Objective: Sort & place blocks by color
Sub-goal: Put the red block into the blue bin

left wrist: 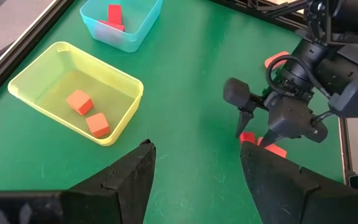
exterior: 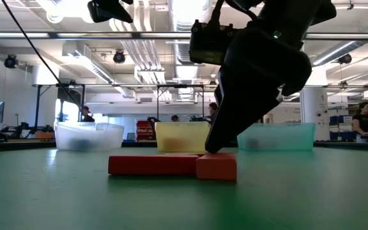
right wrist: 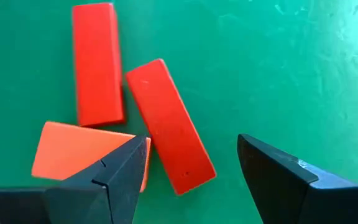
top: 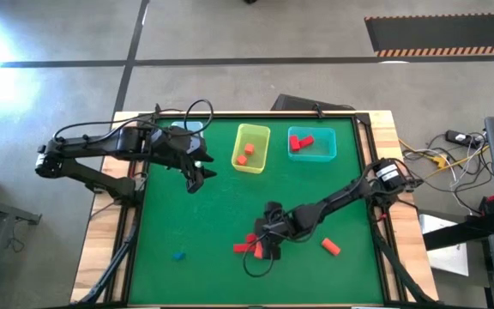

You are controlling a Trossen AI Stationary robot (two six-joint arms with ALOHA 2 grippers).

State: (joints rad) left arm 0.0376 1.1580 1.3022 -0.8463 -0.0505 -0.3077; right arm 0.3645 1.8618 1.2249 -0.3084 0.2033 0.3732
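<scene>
Two red bars (right wrist: 96, 62) (right wrist: 169, 124) and an orange block (right wrist: 82, 152) lie flat on the green mat near the table's front middle, where they show as a cluster (top: 245, 247). My right gripper (right wrist: 188, 180) hangs open just over them, with the slanted red bar's near end between its fingers. Another orange block (top: 330, 247) lies to the right and a blue block (top: 178, 255) at the front left. My left gripper (left wrist: 197, 180) waits open above the far left of the mat (top: 197, 178), with nothing between its fingers. My right gripper slants down from the table's right. One finger (exterior: 214, 144) reaches down to the top edge of the orange block (exterior: 216, 166). Whether it touches that block or the red bar, I cannot tell.
A yellow bin (top: 251, 148) holding two orange cubes (left wrist: 79, 101) and a teal bin (top: 311, 143) holding red blocks (left wrist: 114, 15) stand at the far edge. A clear bin (exterior: 88, 135) stands to their left, mostly under my left arm. Free mat lies between the bins and the blocks.
</scene>
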